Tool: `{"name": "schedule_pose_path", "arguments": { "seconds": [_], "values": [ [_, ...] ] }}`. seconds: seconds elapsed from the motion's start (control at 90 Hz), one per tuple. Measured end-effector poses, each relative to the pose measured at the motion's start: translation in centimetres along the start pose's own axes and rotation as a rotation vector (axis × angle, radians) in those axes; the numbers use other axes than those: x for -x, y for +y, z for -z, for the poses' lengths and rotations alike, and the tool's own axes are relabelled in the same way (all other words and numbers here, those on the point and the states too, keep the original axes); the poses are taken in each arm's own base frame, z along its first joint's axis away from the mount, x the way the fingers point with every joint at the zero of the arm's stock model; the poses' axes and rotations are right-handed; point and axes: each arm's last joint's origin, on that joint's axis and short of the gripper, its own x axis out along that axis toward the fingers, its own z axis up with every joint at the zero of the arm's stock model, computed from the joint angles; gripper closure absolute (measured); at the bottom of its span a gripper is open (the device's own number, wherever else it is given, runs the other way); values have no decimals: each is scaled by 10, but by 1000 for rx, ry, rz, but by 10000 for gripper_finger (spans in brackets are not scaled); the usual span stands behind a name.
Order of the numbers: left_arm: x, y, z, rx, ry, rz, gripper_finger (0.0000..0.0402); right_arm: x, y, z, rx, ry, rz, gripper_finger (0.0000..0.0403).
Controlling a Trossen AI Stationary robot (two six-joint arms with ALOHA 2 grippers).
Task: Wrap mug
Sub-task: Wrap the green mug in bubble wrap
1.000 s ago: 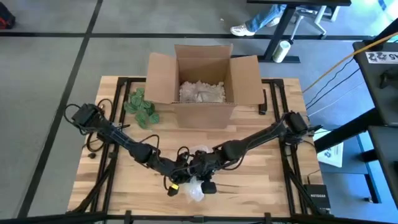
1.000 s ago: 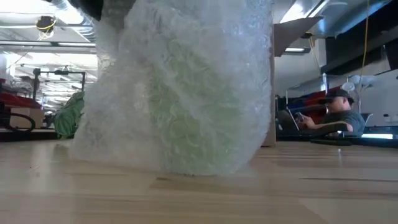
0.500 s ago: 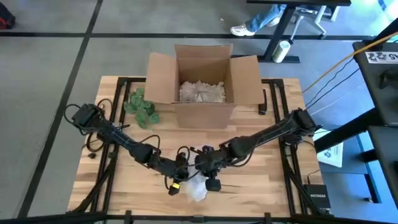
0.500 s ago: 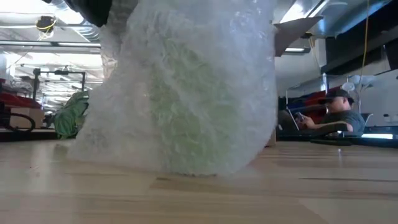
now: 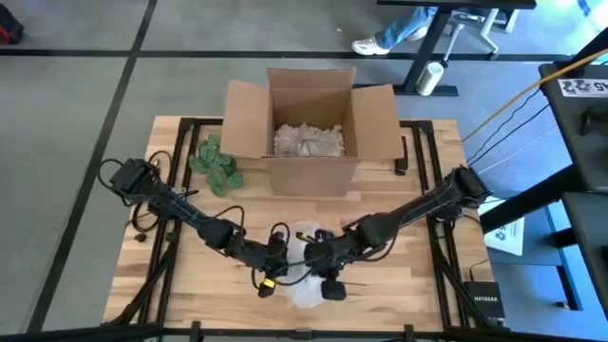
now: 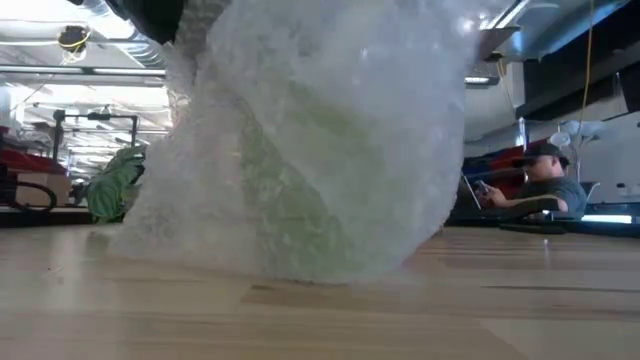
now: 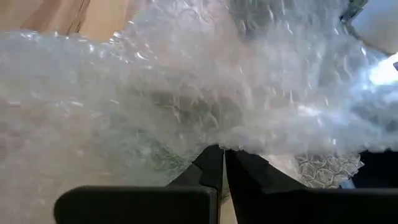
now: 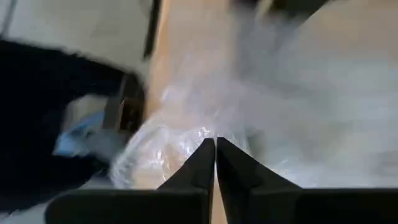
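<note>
I see the bubble-wrapped mug (image 6: 300,140) standing upright on the counter (image 6: 320,310), between my left claw (image 5: 276,269) and right claw (image 5: 323,269). Both claws pinch wrap edges, fingers nearly closed. The low view shows green through the wrap; the high view shows only a white bundle.

Both arms reach inward from the desk's side edges and meet low near the middle of its front edge. The left pincer (image 5: 269,277) has its fingers (image 7: 211,167) pressed together. The right pincer (image 5: 325,275), just beside it, also has its fingers (image 8: 202,163) closed.
</note>
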Motion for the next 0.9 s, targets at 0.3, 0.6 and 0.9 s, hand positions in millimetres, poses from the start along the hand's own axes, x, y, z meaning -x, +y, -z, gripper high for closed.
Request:
{"name": "schedule_pose_path", "arguments": {
  "seconds": [0.3,0.6,0.9],
  "values": [
    [0,1,-1,4,-7,-4,402,16,-1,-15,87,-189,118,403],
    [0,1,-1,11,-8,-8,402,-29,-18,-15,75,-99,41,403],
    [0,0,-4,-22,-50,-15,402,-39,-22,-8,45,-20,21,403]
  ]
}}
